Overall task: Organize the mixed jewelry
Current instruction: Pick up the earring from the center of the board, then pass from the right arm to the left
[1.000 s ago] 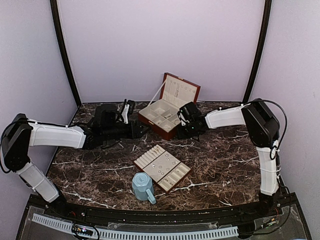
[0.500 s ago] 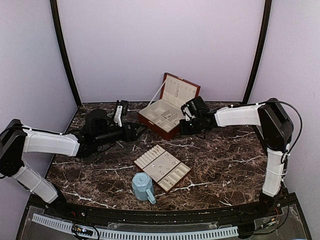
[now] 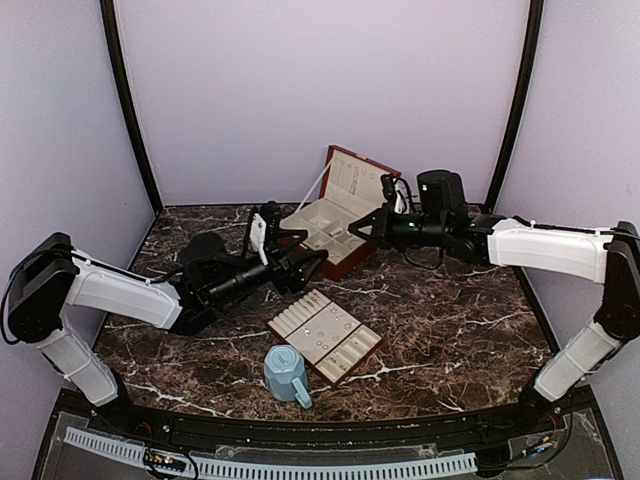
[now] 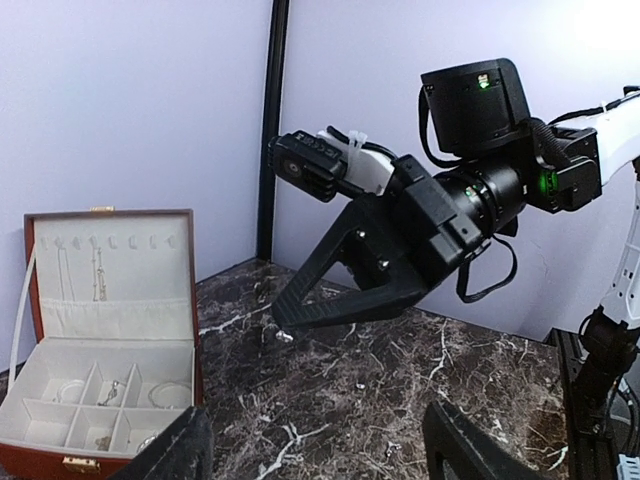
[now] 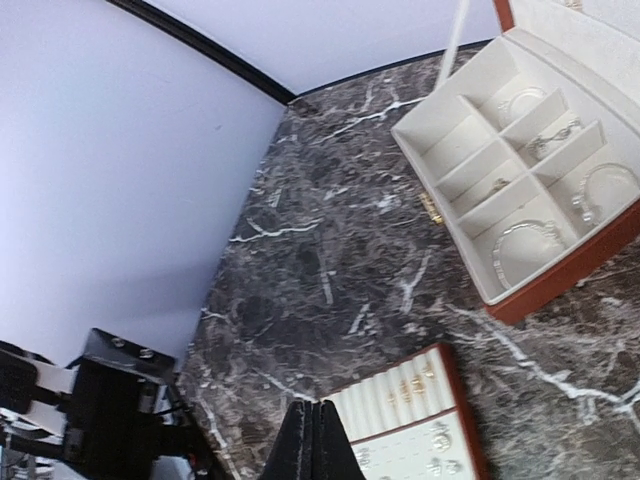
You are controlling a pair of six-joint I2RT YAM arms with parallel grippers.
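Carrying a small piece of jewelry in right gripper, both arms above tabletop. Left gripper point(image 3: 306, 261) fingers apart, empty; right gripper point(image 5: 313, 440) fingers pressed together. Mixed jewelry point(image 5: 520, 243): hoops in box point(image 5: 575, 265) at rear centre, studs on tray point(image 3: 293, 320) at front centre. Next move likely needs precise handover to left gripper.

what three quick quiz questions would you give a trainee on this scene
1. True or false: the box has its lid shut.
2. Where is the mug? A in the box; B beside the tray; C held by an arm.
3. Which end effector is shut?

Key: 1 false, the lid stands open. 2 B. 3 the right end effector.
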